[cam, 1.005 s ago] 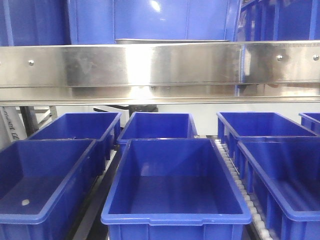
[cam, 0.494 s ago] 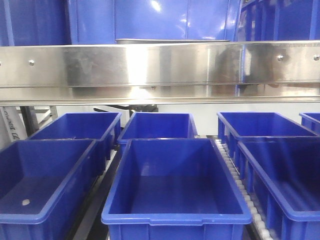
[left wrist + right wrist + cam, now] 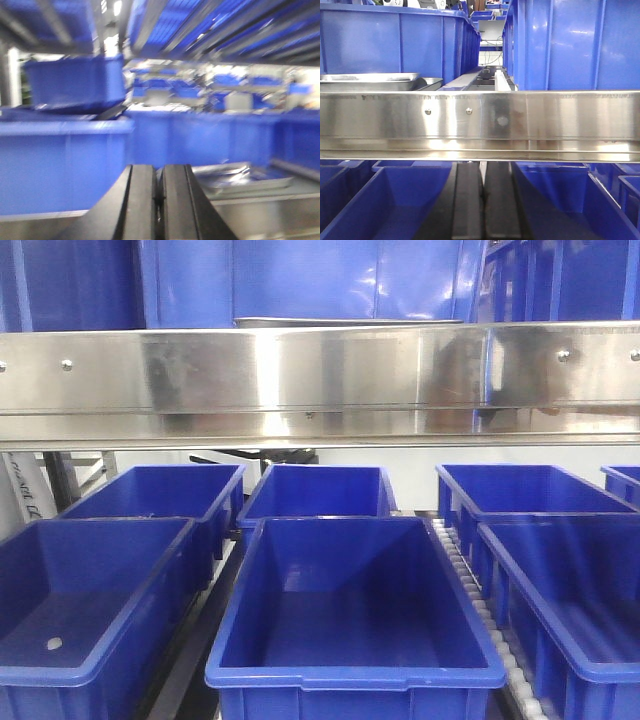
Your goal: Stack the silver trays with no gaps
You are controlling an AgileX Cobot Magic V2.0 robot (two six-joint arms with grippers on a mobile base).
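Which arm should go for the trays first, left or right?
Left, probably. Its gripper is already above the beam, with the trays just ahead to the right. The right gripper sits below the beam, which blocks its path. Both are shut.

An upper shelf behind a riveted steel beam (image 3: 320, 380) carries the silver trays (image 3: 375, 81), stacked unevenly, flanked by tall blue bins (image 3: 395, 42). On the roller rack (image 3: 470, 585) below, open blue bins (image 3: 350, 610) sit in rows.
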